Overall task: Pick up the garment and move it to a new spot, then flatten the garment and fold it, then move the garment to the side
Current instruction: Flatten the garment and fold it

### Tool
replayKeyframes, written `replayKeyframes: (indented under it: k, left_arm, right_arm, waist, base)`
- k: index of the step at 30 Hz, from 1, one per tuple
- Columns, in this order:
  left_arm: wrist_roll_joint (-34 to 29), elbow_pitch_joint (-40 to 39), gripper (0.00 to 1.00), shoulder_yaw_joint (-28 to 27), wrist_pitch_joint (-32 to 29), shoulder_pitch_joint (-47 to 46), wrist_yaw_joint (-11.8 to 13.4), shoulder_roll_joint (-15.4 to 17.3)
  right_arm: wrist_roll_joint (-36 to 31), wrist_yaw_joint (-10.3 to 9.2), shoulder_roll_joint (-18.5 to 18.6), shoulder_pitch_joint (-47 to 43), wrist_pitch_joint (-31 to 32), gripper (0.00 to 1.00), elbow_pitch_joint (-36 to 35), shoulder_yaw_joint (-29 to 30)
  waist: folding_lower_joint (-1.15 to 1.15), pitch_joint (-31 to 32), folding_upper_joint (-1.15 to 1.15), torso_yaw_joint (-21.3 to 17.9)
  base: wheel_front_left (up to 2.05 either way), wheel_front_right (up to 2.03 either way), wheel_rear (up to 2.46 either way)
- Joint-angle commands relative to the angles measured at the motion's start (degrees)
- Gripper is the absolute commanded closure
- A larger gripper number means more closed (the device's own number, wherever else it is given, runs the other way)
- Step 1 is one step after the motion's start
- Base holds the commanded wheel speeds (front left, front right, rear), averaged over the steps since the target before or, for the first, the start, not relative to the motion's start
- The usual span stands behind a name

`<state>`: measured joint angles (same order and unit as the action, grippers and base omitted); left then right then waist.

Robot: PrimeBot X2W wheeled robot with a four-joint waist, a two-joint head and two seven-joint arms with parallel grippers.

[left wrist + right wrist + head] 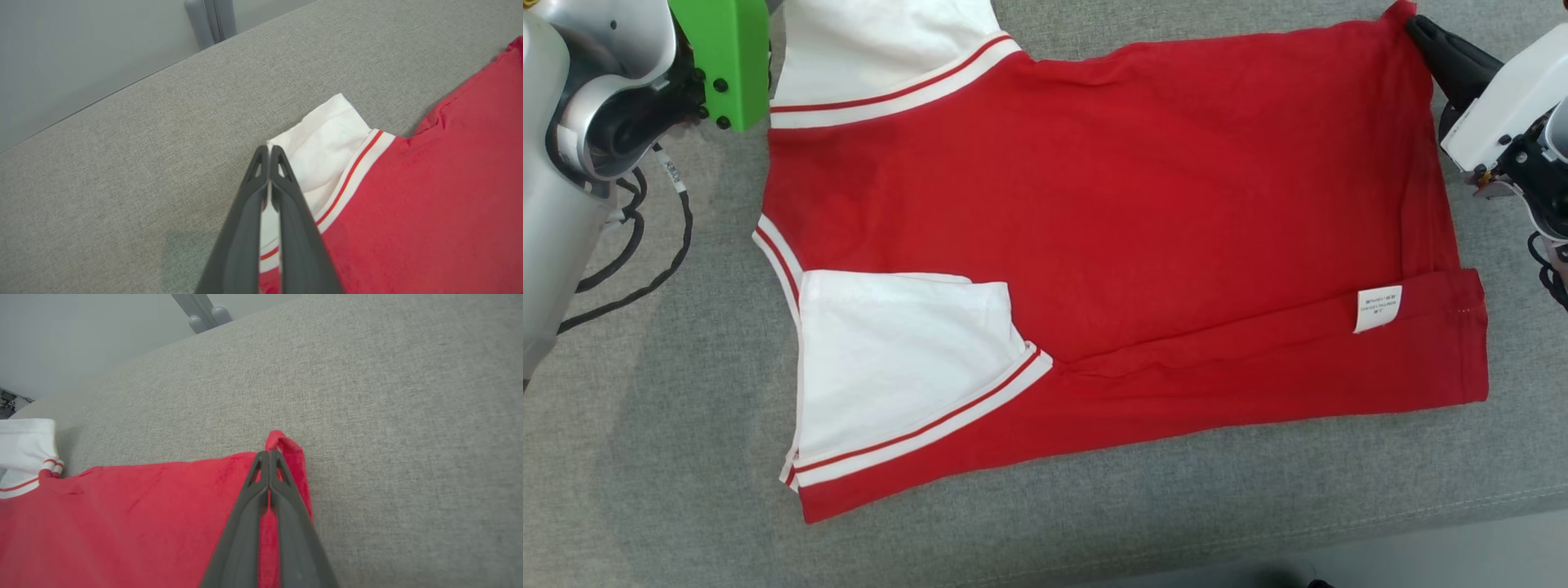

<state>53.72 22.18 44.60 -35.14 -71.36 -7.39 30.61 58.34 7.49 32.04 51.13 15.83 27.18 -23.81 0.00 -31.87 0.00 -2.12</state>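
Two pincers: left gripper [269, 153] closed on the white sleeve [327, 139], right gripper [269, 454] clamped on the red knit garment's [1111, 229] puckered corner; rectangular white label [1378, 308], print illegible.

garment [1111, 204]: upper white sleeve cut off by top edge | label [1378, 308]: print too small to read

I see a grey upholstered surface [654, 457] with the red garment [1143, 212] lying flat on it, white sleeves toward the left edge. Its long lower side lies near the front edge.
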Motion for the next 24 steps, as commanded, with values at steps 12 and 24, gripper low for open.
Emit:
replayKeyframes:
  k: [12, 24]
  left_arm:
    - [-2.89, -0.91, 1.0, -0.33, 12.54, -3.21, -0.12, 0.56]
    - [7.22, -4.67, 1.0, -1.01, 17.95, 1.28, -0.13, 1.71]
  right_arm:
    - [2.22, -0.02, 3.9, 2.77, -10.24, 1.0, -1.51, -1.82]
    - [7.74, -0.02, 8.74, -1.65, -13.97, 1.0, -5.27, -3.64]
  waist:
    - [0.0, 0.4, 0.0, 0.3]
    - [0.0, 3.79, 0.0, 1.92]
  base:
    - [0.0, 0.0, 0.0]
    - [0.0, 0.0, 0.0]
